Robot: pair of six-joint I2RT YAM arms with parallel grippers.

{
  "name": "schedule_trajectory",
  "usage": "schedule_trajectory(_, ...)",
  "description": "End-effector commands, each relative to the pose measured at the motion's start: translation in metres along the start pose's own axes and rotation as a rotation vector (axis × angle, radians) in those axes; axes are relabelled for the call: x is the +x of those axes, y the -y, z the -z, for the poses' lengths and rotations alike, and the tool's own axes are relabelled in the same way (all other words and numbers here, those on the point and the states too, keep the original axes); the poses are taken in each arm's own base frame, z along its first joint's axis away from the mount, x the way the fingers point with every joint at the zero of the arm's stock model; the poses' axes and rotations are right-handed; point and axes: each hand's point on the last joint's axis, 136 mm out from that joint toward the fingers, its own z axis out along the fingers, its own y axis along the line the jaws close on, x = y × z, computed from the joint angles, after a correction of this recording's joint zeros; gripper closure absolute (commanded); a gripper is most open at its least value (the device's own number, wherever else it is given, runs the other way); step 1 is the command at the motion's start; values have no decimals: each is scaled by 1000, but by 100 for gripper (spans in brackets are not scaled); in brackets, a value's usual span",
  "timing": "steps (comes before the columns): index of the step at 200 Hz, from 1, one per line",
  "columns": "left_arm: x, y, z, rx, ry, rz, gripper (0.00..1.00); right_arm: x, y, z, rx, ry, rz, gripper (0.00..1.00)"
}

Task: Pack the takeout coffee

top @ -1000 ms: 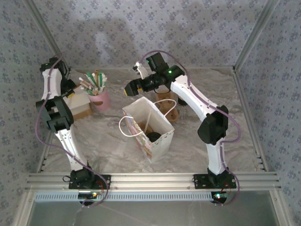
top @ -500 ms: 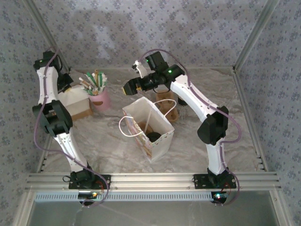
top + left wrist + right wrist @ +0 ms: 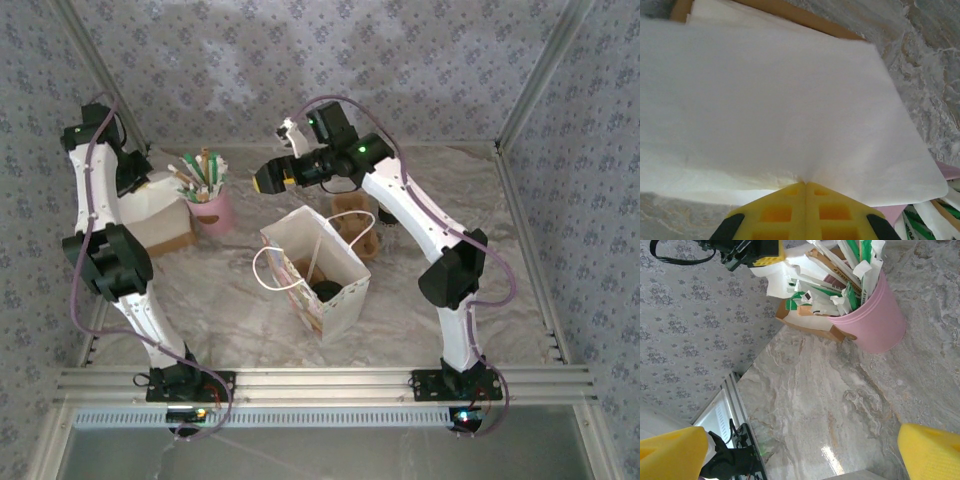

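Coffee (image 3: 325, 291) sits inside the bag (image 3: 345, 308) at mid-table in the top view, its black lid showing through the open mouth, so the cup itself looks packed and the step in hand appears to be adding a napkin. The left gripper (image 3: 143, 182) is over the box (image 3: 170, 232) at far left, beside the pink cup (image 3: 212, 210). The right gripper (image 3: 268, 180) hovers behind the bag, jaws spread wide and empty. The left wrist view shows the yellow jaws closed on the edge of a napkin (image 3: 770, 110), with more white sheets beneath. Lift straight up so one sheet peels free (a sideways drag would likely pull the stack). The right wrist view looks down on bare table between its parted fingers (image 3: 930, 452); this arm should keep off the bag's handles while the napkin crosses above the sticks.
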Motion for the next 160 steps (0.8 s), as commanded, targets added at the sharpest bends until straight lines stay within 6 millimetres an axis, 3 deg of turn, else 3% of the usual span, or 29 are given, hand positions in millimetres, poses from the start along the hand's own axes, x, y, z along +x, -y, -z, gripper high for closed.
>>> schedule_trajectory(1, 22, -2, 7, 18, -29, -13, 100, -4, -20, 0, -46, 1, 14, 0)
schedule_trajectory(25, 47, -13, -11, -10, -89, -16, 100, -1, -24, -2, -56, -11, 17, 0)
schedule_trajectory(73, 67, -28, -44, -73, -154, -10, 100, 3, -24, -5, -63, -26, 16, 0)
schedule_trajectory(86, 67, -32, -52, -102, -162, -12, 88, 4, -25, -5, -67, -30, 16, 0)
schedule_trajectory(102, 63, -35, -57, -124, -156, -12, 62, 6, -24, -5, -66, -36, 16, 0)
schedule_trajectory(160, 50, -39, -78, -163, -173, -28, 34, 11, -17, -6, -60, -44, 8, 0)
